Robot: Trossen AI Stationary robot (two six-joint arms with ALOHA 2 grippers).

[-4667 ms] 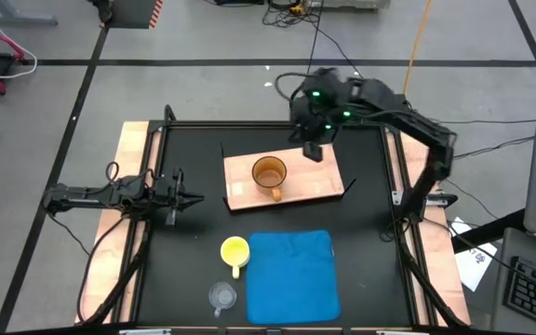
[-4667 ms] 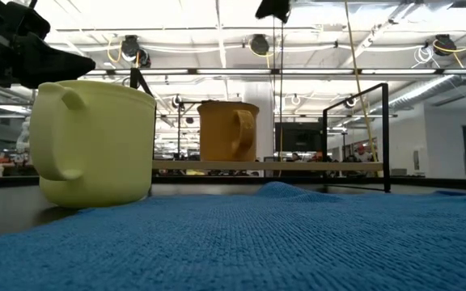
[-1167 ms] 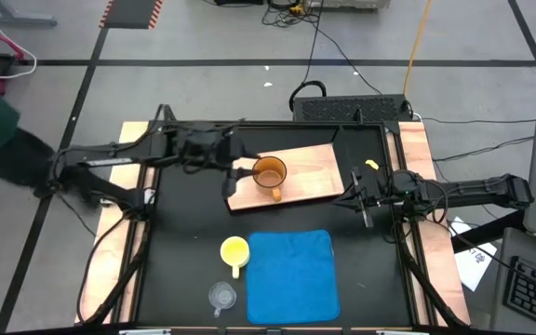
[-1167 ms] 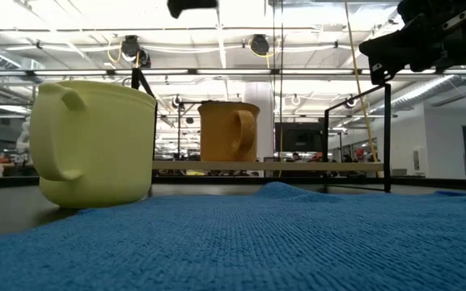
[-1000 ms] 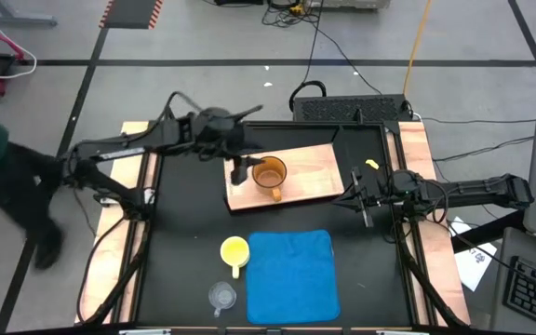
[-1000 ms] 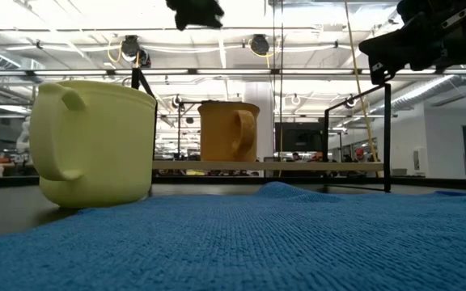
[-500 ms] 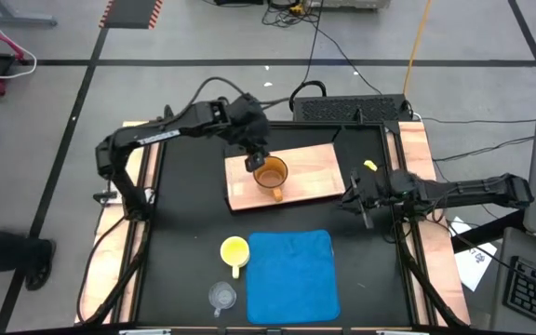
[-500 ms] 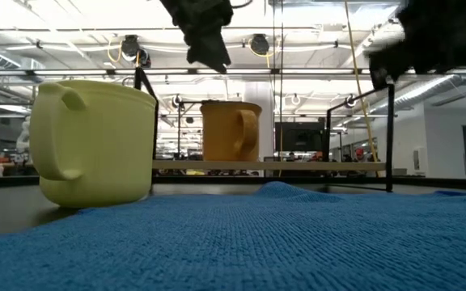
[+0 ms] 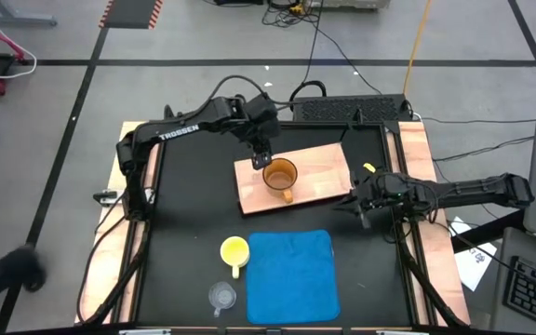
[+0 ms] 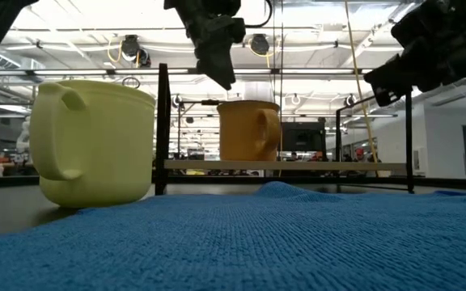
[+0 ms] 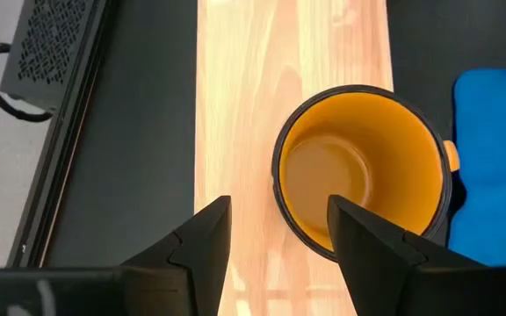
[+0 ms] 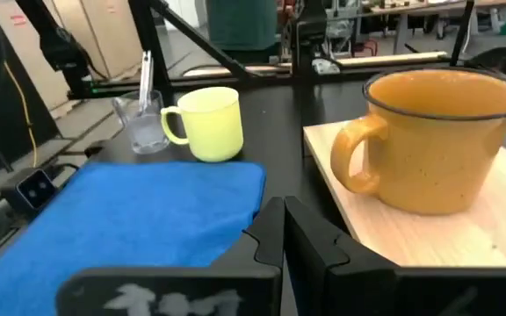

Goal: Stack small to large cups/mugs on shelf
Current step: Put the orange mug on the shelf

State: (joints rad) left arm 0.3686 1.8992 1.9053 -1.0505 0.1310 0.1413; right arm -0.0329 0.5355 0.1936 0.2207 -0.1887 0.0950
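While open, left end effector [image 9: 265, 158] empty

1. A black table [image 9: 184, 233] carries a light-wood shelf [image 9: 319, 172], lying slightly askew toward its far side.
2. An amber-brown mug [image 9: 279, 175] stands upright on the shelf, its handle turned toward the near edge.
3. A blue cloth mat [image 9: 291, 274] lies flat on the table's near half, apart from the shelf.
4. A yellow mug [image 9: 234, 251] stands on the black surface just beside the mat's left edge.
5. A clear cup [image 9: 221, 296] stands nearer the front, just beside the mat.
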